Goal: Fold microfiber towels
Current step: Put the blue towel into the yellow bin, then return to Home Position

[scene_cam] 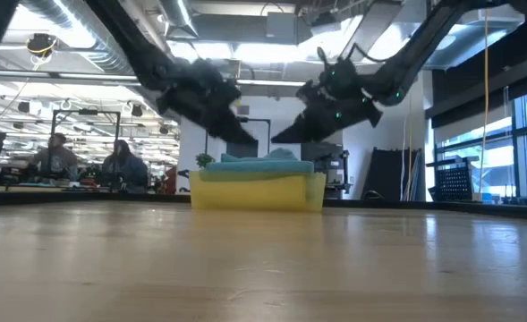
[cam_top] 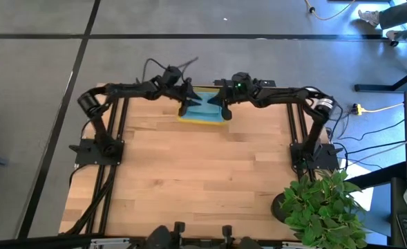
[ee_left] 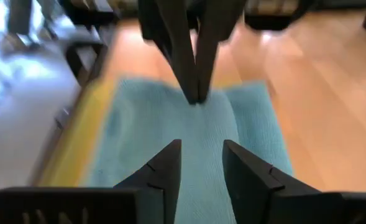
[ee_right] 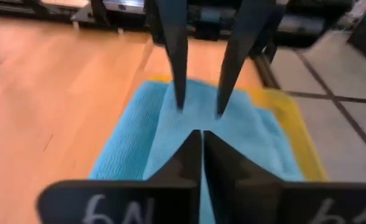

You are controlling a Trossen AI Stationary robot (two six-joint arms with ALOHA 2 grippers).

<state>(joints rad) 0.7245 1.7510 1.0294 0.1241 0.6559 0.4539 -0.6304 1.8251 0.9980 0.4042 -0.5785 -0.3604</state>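
Wooden table [cam_top: 210, 180] under both arms, pale butcher-block planks, bare across most of its surface. Potted green plant [cam_top: 325, 204] past the table's near right corner. Beyond the far edge in the low view, an office room with two seated people [scene_cam: 89, 163] at desks.

Translucent yellow tray [scene_cam: 257, 190] at the middle of the table's far edge, its long side parallel to that edge. Teal-blue microfiber towel [cam_top: 204, 108] lying on top of the stack in the tray, filling most of it, with yellow rim showing along the sides; a raised fold or ridge running across the cloth's middle [ee_right: 189, 124]. Other towels not distinguishable beneath it.

Left arm reaching in from the table's far left corner, left gripper [cam_top: 184, 109] hanging over the left part of the tray, tips pointed mostly sideways, toward the right gripper. Fingers [ee_left: 164, 171] parted with a clear gap between them, nothing between them, cloth visible through the gap.

Right arm reaching in from the far right corner, right gripper [cam_top: 225, 112] over the right part of the tray, facing the left one across the towel. Fingers [ee_right: 186, 162] pressed together tip to tip, raised above the cloth; no fabric is pinched.
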